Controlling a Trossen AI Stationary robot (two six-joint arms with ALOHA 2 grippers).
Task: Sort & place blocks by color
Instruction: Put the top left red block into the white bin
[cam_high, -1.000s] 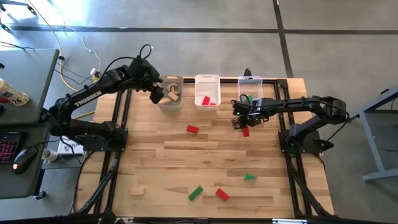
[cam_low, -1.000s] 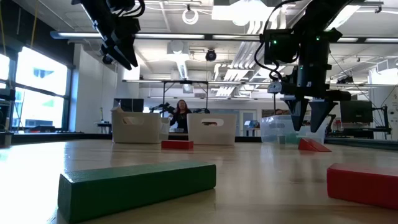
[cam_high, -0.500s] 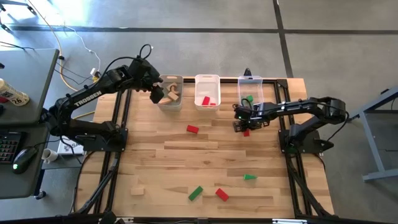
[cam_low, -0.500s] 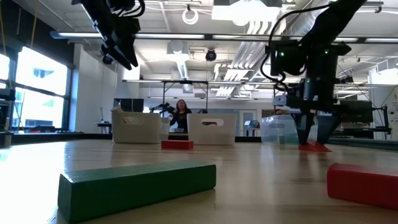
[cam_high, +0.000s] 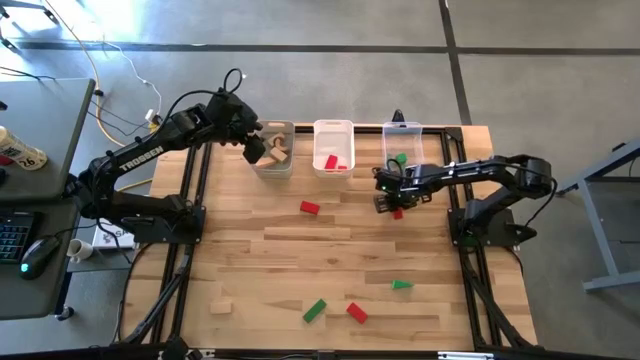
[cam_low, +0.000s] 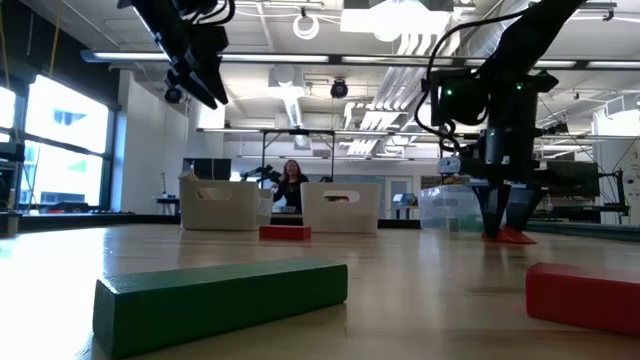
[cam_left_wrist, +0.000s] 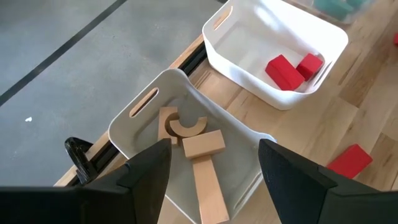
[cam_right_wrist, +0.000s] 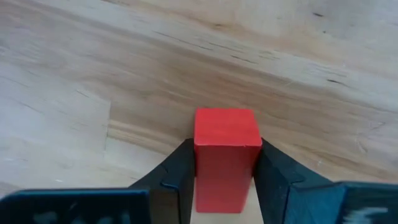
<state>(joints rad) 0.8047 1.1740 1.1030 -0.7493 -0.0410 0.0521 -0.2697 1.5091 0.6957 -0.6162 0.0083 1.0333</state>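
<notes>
Nearest the low camera, a green block (cam_low: 220, 300) and a red block (cam_low: 585, 296) lie flat on the table (cam_high: 300, 250); in the high view these belong to a loose group at the near edge, with another green block (cam_high: 401, 285) a little beyond. All are judged to be light, rigid painted wood, unlikely to deform or break, though the smooth faces could slip under a shallow pinch.

Farther in, the right end effector (cam_right_wrist: 225, 163) is seen down at the table, its fingers (cam_right_wrist: 179, 167) closed against the two long side faces of a red wedge block (cam_right_wrist: 224, 157), which rests on the wood. The hold is taken across the narrow width, where flat parallel faces are offered; the sloped top would be a poor place to grip. Whether the pinch is firm enough for a lift cannot be told.

A further red block (cam_high: 309, 208) lies alone in mid-table.

At the far edge three bins stand in a row. The left end effector (cam_left_wrist: 211, 168) hovers wide and empty above the left bin (cam_left_wrist: 140, 109), in which plain wooden pieces (cam_left_wrist: 199, 149) lie. Red blocks (cam_left_wrist: 292, 68) are held in the middle bin (cam_left_wrist: 336, 34), and a green piece (cam_high: 399, 159) shows in the right bin (cam_high: 402, 128).
</notes>
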